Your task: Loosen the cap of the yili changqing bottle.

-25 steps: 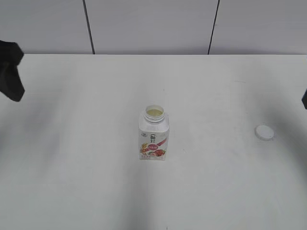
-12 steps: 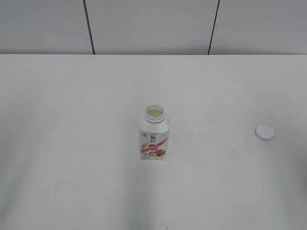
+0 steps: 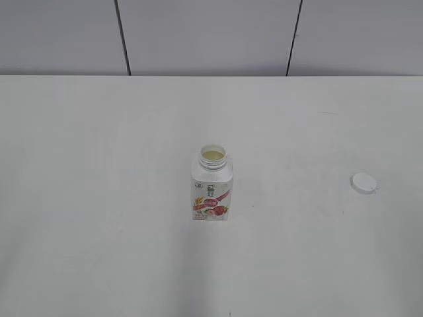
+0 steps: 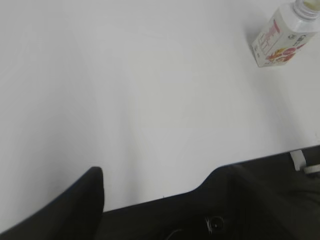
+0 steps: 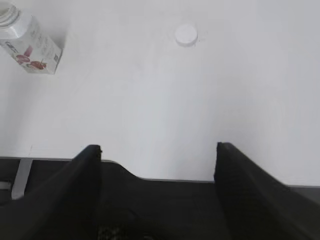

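The yili changqing bottle (image 3: 212, 186) stands upright in the middle of the white table, its wide neck open with pale liquid inside. It also shows in the left wrist view (image 4: 280, 39) and the right wrist view (image 5: 30, 44). The white cap (image 3: 364, 182) lies on the table off to the bottle's right, well apart from it; the right wrist view shows it too (image 5: 186, 34). My left gripper (image 4: 162, 171) is open and empty over the table's near edge, far from the bottle. My right gripper (image 5: 157, 146) is open and empty, near the front edge. Neither shows in the exterior view.
The white table (image 3: 106, 132) ends at a grey panelled wall (image 3: 205, 36) at the back. Its front edge runs under both grippers (image 5: 170, 180), with dark space below it.
One second ago the left arm showed at the exterior view's left edge and the right arm at its right edge. Both have withdrawn out of that view. Bottle and cap have not moved.
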Robot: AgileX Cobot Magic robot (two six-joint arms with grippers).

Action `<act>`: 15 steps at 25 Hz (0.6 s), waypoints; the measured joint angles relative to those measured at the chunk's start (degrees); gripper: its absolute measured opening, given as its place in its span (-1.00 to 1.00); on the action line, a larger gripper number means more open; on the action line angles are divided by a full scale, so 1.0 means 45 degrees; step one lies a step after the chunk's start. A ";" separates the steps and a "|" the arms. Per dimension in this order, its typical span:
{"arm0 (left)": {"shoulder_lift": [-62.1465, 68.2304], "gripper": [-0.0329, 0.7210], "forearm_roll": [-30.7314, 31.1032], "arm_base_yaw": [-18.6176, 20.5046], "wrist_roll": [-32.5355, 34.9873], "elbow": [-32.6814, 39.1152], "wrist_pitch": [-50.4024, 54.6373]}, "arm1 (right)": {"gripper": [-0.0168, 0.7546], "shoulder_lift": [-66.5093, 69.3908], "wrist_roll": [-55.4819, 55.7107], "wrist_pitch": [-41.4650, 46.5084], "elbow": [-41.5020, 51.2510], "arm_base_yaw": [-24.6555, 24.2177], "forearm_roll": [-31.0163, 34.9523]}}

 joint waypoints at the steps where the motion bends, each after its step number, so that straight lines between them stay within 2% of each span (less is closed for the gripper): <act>1: -0.0543 0.33 -0.0026 0.0000 0.0040 0.0123 0.0000 | 0.48 -0.0582 0.0000 0.0000 0.0131 0.0000 0.0000; 6: -0.2890 0.33 -0.0494 0.0000 0.1043 0.0282 0.0079 | 0.48 -0.2524 -0.0012 0.0106 0.0576 0.0000 -0.0014; 15: -0.3095 0.33 -0.0757 0.0006 0.1427 0.1070 -0.0703 | 0.48 -0.2596 -0.0730 0.0090 0.0586 0.0000 0.0248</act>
